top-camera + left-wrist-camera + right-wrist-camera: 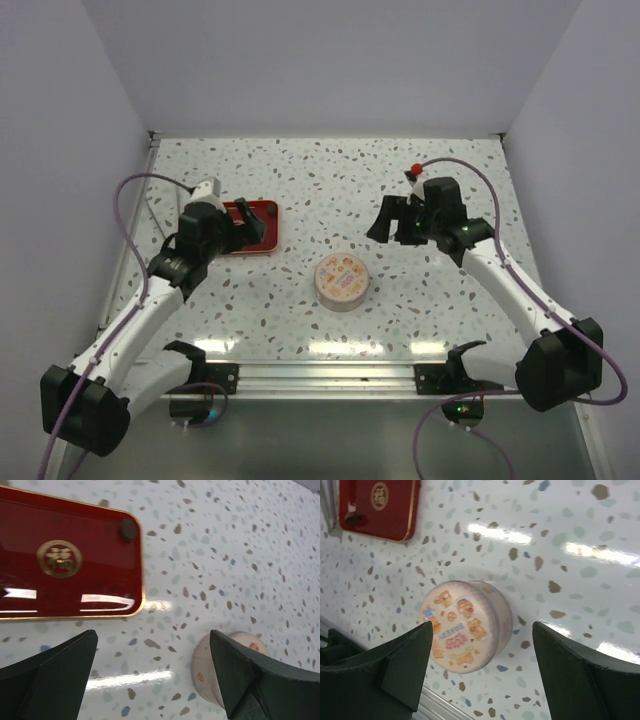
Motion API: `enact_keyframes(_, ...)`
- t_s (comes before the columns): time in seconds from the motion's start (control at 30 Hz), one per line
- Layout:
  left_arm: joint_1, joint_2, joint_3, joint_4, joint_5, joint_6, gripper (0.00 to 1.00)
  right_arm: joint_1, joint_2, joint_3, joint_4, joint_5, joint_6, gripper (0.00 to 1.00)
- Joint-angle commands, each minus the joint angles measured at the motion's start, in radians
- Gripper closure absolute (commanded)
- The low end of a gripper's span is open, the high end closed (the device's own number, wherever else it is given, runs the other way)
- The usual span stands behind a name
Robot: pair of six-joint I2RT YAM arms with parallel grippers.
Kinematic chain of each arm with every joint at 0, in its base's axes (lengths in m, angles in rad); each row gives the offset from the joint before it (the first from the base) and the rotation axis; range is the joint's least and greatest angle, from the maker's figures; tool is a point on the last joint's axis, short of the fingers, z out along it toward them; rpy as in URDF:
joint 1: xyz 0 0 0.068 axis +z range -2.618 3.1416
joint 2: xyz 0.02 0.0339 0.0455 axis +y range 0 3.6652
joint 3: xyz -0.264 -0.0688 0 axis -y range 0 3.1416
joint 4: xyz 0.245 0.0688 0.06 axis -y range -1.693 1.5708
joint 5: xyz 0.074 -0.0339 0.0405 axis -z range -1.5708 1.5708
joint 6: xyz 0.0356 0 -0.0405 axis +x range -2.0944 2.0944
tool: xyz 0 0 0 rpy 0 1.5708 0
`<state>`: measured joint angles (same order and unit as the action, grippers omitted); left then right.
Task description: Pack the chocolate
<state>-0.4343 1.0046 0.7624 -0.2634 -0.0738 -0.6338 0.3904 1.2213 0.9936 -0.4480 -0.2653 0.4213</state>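
Observation:
One small dark round chocolate (pixel 128 529) lies on the red tray (pixel 60 560) near its corner, and another shows in the right wrist view (pixel 352 519). That other piece lies near the tray's near-left corner. The round tin (pixel 342 281) with a bear picture on its closed lid stands mid-table. My left gripper (pixel 250 227) hovers over the tray's right part, open and empty. Its fingers (pixel 60 670) frame bare table, with the tin (pixel 207 667) partly behind the right one. My right gripper (pixel 391 224) is open and empty, up and right of the tin (pixel 465 625).
The red tray (pixel 268 212) lies at the left of the speckled table; it also shows in the right wrist view (pixel 377 507). A grey metal strip (pixel 326 505) lies beside its left side. A metal rail (pixel 330 375) runs along the near table edge. White walls enclose the table.

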Motion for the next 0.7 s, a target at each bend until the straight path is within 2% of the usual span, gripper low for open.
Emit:
enact_keyframes(0.0, 0.216, -0.064, -0.038, -0.117, 0.054, 0.08, 0.0, -0.129, -0.008, -0.029, -0.051, 0.04, -0.07, 0.16)
enact_keyframes(0.13, 0.415, -0.078, 0.012, -0.183, 0.1, 0.158, 0.0, -0.287, -0.014, -0.027, -0.072, 0.029, -0.125, 0.16)
enact_keyframes(0.23, 0.465, -0.069, 0.104, -0.233, 0.103, 0.206, 0.0, -0.373, -0.032, 0.02, -0.098, 0.02, -0.142, 0.16)
enact_keyframes(0.47, 0.465, -0.072, 0.334, -0.327, 0.017, 0.296, 0.0, -0.429, -0.088, 0.146, -0.159, 0.054, -0.154, 0.15)
enact_keyframes(0.67, 0.465, -0.09, 0.399, -0.369, -0.037, 0.353, 0.0, -0.43, -0.126, 0.191, -0.17, 0.047, -0.125, 0.15)
